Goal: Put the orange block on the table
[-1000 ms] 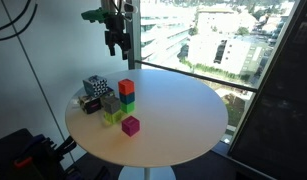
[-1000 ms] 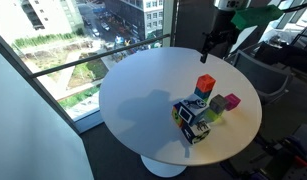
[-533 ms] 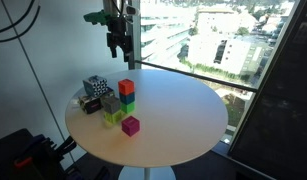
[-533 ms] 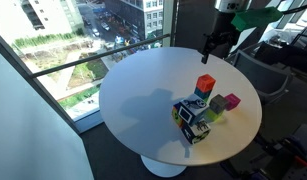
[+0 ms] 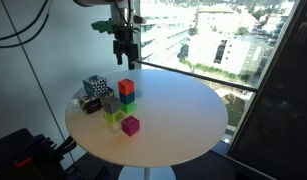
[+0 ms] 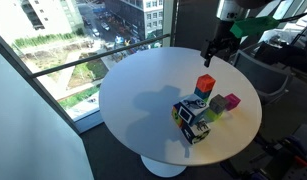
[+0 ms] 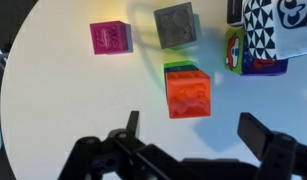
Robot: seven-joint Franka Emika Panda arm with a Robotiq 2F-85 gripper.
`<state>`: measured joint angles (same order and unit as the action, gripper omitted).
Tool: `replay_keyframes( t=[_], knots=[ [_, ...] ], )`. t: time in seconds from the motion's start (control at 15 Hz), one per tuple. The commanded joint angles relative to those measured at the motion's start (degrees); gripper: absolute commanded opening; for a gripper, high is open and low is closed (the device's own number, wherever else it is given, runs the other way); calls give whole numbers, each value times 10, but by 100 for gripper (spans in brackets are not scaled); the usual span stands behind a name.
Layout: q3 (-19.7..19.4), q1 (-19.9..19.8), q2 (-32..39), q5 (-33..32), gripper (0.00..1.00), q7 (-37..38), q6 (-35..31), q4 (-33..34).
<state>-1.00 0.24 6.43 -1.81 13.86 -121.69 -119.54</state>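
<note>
The orange block (image 5: 126, 87) sits on top of a stack of cubes on the round white table (image 5: 183, 115). It also shows in an exterior view (image 6: 204, 83) and in the wrist view (image 7: 188, 93), where it rests on a blue cube (image 7: 183, 68). My gripper (image 5: 123, 55) hangs high above the table, above the stack. It is open and empty. It shows in an exterior view (image 6: 208, 53) and in the wrist view (image 7: 196, 135), with its fingers spread wide above the orange block.
A magenta cube (image 7: 109, 37), a grey cube (image 7: 175, 25) and a black-and-white patterned cube (image 7: 275, 30) lie near the stack. A window with a railing stands behind the table (image 5: 223, 50). An office chair (image 6: 268, 75) stands beside the table.
My gripper has moved a little sideways, closer to a spot over the stack. The blocks have not moved.
</note>
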Motion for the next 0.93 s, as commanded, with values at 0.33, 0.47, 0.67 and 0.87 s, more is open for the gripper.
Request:
replay_keyframes(
  t=[0.33, 0.47, 0.67, 0.87],
  knots=[
    [-1, 1, 16, -6, 100, -20, -68, -30],
    [-1, 2, 18, -7, 100, -21, -80, -41],
    [-1, 4, 22, -10, 100, -19, -97, -54],
    [-2, 5, 27, -12, 100, -15, -119, -64]
  ],
)
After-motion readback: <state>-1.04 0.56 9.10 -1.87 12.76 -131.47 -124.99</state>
